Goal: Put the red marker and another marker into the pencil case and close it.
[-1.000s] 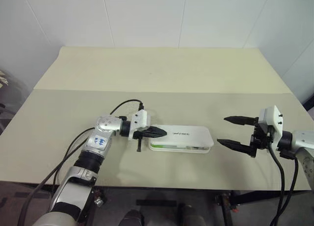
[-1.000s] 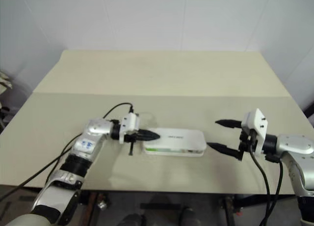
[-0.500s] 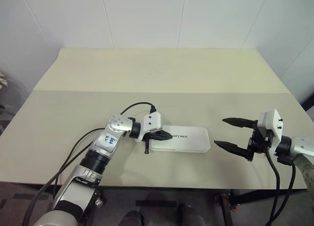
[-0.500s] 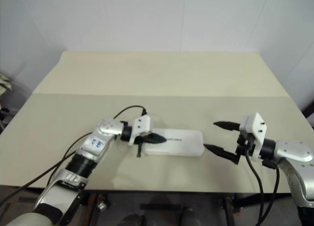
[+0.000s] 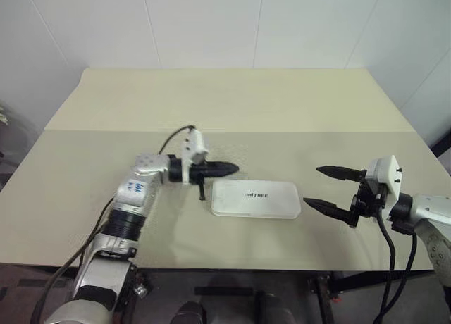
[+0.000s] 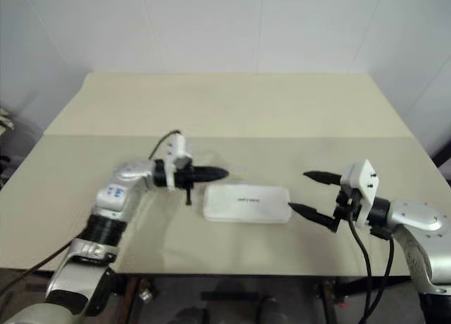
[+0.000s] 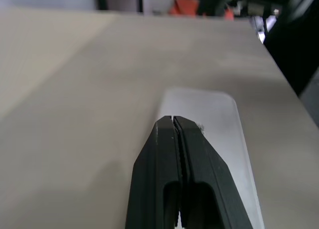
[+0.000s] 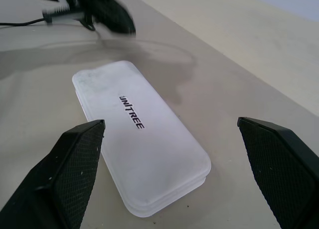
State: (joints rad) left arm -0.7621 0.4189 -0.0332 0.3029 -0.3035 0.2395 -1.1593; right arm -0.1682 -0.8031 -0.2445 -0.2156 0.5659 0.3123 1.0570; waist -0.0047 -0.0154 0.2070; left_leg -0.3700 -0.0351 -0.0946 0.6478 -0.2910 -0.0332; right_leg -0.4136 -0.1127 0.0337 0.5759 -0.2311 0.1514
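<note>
The flat white hard rectangular pencil case (image 5: 256, 198) lies shut on the beige counter (image 5: 232, 106); the task looks finished. Left hand (image 5: 229, 170), at its 10 o'clock, is closed and empty; right hand (image 5: 325, 189), at 3 o'clock, gapes wide.

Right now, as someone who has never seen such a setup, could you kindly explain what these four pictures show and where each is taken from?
This is a humanoid robot with two arms, each ending in a gripper of two black fingers. Two pictures come from the cameras in its head, looking down over a beige table. The other two come from small cameras on its wrists, looking along each gripper's fingers.

On the table lies a flat white pencil case with "UNITREE" on its lid; the lid is down. The left gripper is shut, holds nothing, and hangs just beside the case's left end. The right gripper is wide open, also holding nothing, and sits apart from the case's right end, pointing toward it. In the right wrist view you see the case between its two fingers.
</note>
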